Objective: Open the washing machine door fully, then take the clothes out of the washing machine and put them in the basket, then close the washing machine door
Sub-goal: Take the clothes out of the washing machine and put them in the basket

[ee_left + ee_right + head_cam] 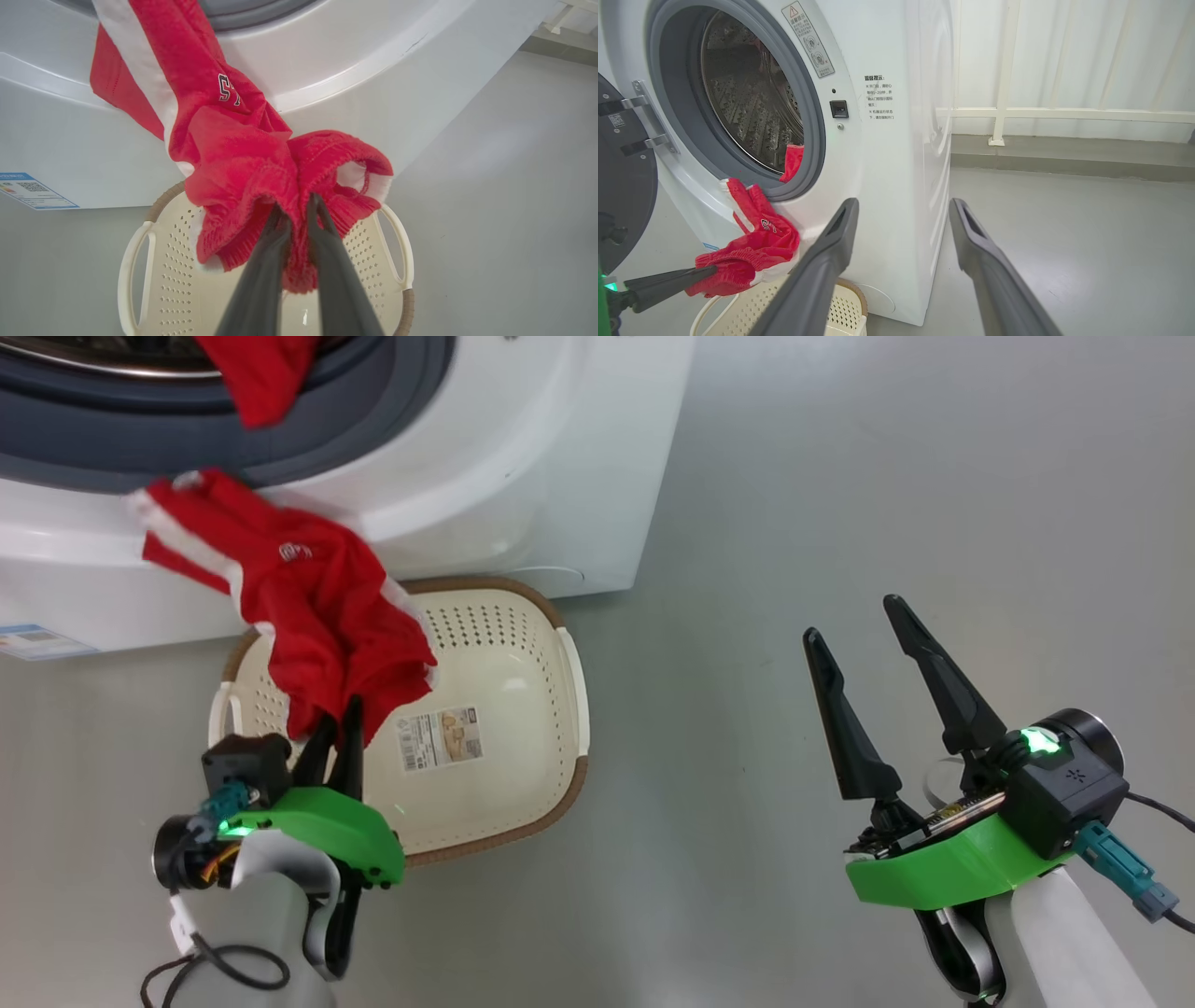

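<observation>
The left claw [339, 714] clamps red garment [317, 607], trailing off washing machine [523, 476] front, above basket [523, 644], likely for the drop; right claw [851, 616] hangs spread wide, empty, clear.

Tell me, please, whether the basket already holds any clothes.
Empty, as far as visible: the basket has a bare floor and paper label; the red garment hangs above it, pinched in the left gripper.

Washing machine [896, 186] front: warning-triangle sticker [808, 39] by the opening, Chinese notice [879, 98] headed 温馨提示 right of it, and blue QR label [37, 641] low on the left. Red garment [224, 140] carries partly folded black-and-white characters, roughly "57". Paper label [441, 737] in the basket [485, 584] has print too small to read.
</observation>
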